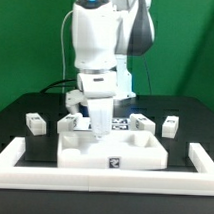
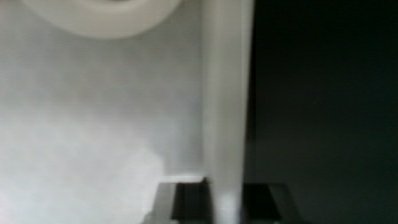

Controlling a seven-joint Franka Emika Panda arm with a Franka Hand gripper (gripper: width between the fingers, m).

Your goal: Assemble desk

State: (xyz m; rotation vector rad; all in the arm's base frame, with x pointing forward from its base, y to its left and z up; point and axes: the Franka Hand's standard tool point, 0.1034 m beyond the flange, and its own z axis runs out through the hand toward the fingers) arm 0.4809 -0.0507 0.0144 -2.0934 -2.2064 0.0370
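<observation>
The white desk tabletop (image 1: 113, 151) lies on the black table with its raised rims up. My gripper (image 1: 99, 131) is down at its far rim. In the wrist view the gripper (image 2: 226, 206) has one dark finger (image 2: 185, 203) on the white inner side and the other on the dark outer side, both pressed against the upright rim (image 2: 222, 100). A round screw hole (image 2: 111, 14) shows in the tabletop's floor. Four short legs lie behind the tabletop: two at the exterior view's left (image 1: 34, 122) (image 1: 67, 122) and two at its right (image 1: 143, 121) (image 1: 170, 124).
A long low white wall with turned-up ends (image 1: 103, 177) runs along the front, close to the tabletop. The marker board (image 1: 121, 123) lies just behind the tabletop, partly hidden by my arm. A green backdrop stands behind the table.
</observation>
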